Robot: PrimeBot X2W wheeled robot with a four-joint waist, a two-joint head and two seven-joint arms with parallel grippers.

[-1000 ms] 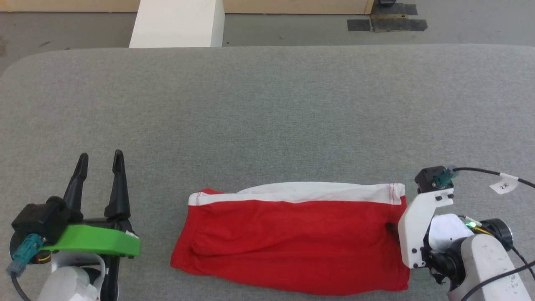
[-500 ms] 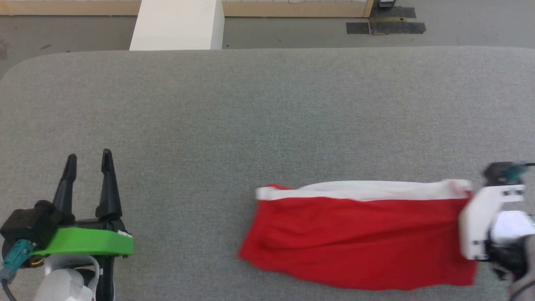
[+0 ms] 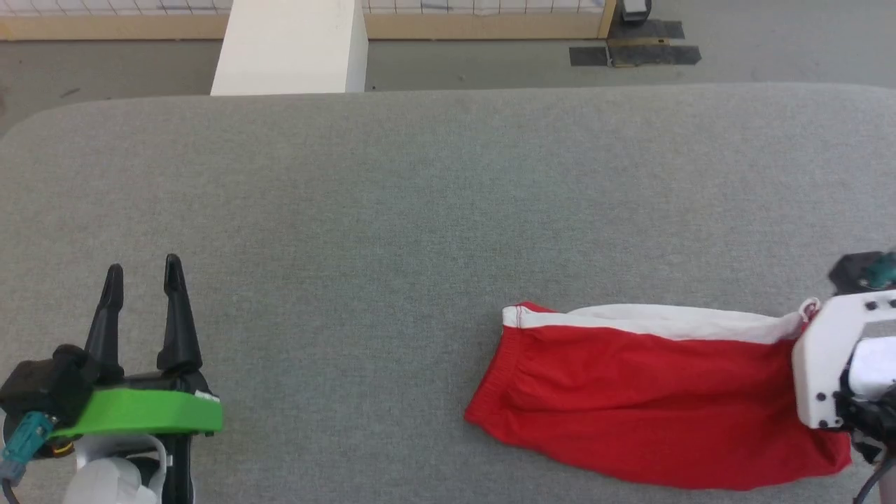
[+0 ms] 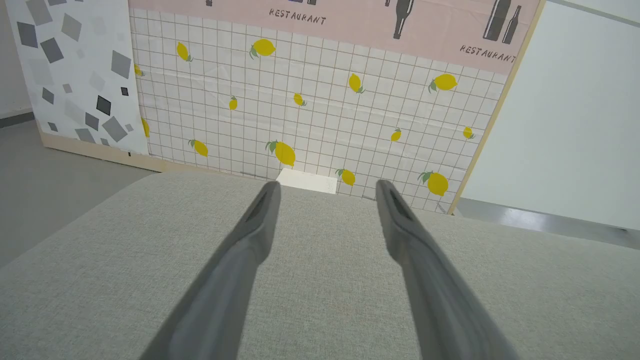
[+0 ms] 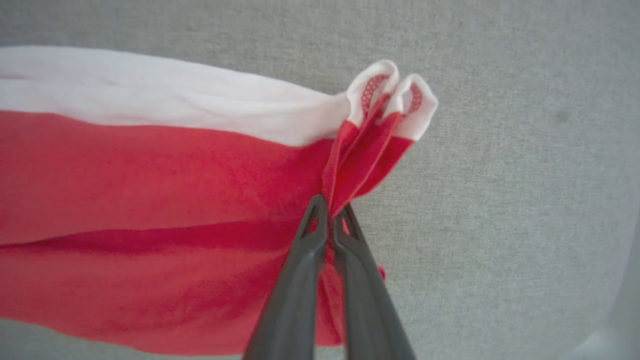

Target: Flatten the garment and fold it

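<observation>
We've got the right pincer [image 5: 330, 212] clamped tight on the garment [image 5: 150, 200], its two dark fingers pressed together on a bunched red-and-white corner at the cloth's right end. From that pinch the garment stretches away to the left, lying low on the grey bench [image 3: 420, 210] at its near right side, with the white stripe along the far edge and the gathered waistband at the left end. Well apart, at the near left, our left pincer [image 3: 143, 269] hangs over the bench, fingers spread.
</observation>
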